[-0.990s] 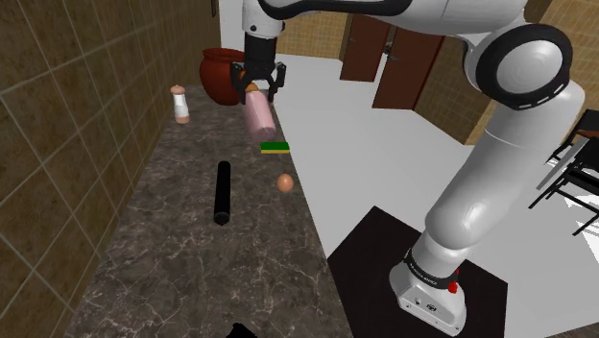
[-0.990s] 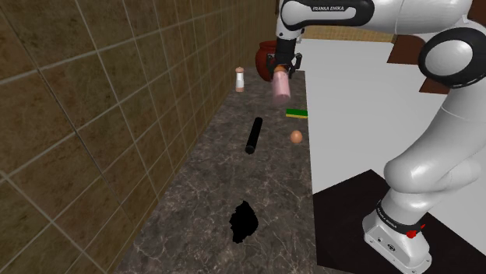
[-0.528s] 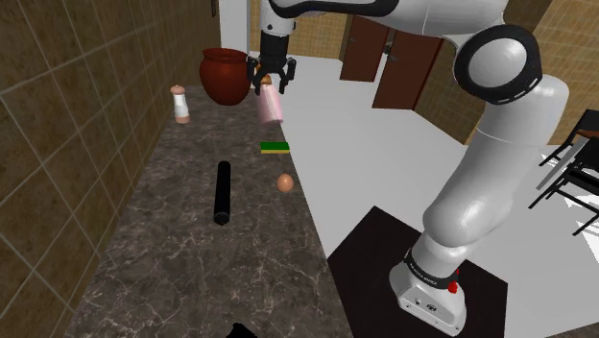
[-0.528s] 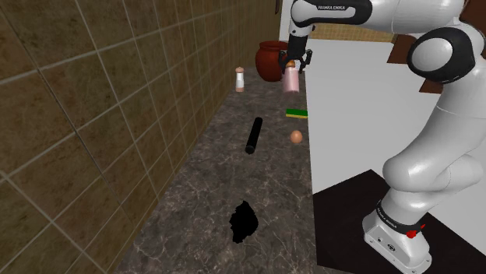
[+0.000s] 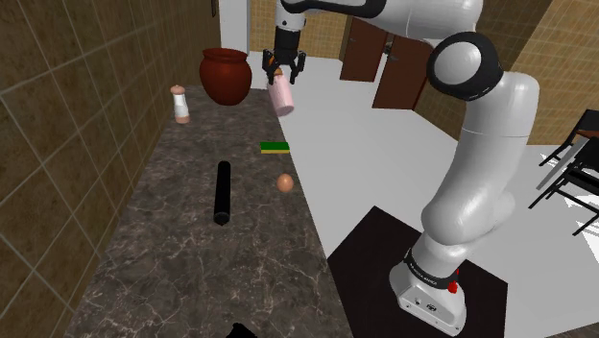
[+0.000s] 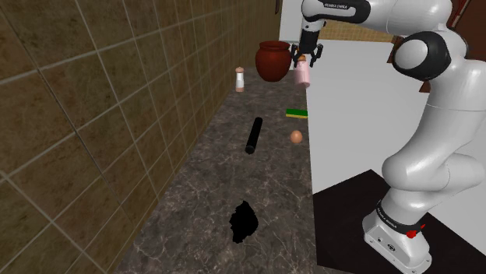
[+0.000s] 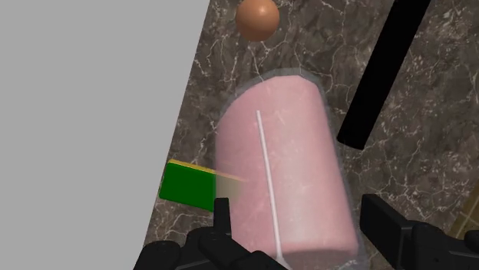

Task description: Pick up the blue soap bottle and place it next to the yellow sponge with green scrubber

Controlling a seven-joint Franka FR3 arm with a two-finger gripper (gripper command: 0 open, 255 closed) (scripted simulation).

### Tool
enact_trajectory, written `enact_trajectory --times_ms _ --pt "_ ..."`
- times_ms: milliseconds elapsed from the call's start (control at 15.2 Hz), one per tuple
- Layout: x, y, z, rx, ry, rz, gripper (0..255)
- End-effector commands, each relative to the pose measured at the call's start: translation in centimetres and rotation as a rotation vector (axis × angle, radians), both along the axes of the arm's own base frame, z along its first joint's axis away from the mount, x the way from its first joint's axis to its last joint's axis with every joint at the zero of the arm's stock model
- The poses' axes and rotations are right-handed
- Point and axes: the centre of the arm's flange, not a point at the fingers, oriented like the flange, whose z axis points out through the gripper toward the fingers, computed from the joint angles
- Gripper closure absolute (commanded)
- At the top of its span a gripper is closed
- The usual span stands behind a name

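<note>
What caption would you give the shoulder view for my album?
End effector holds a pink bottle aloft over the dark veined counter, near a green-topped sponge.

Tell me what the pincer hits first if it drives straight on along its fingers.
The pincer clasps a pink bottle and points down at the dark marbled counter. The bottle's base would likely touch that counter first, close to the green-and-yellow sponge; the exact spot is hard to judge.
</note>
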Motion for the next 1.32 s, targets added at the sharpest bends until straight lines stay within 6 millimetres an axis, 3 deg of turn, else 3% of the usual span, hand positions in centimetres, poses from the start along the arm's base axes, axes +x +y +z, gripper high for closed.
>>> enact_trajectory --times_ms 0,198,1254 --pt "0.9 -2.5 -0.3 0.000 -0.001 0.001 255" --pt "2.2 -5.5 -0.3 0.000 -0.001 0.001 255" --pt "2.2 -5.5 -8.7 0.000 -0.001 0.001 255"
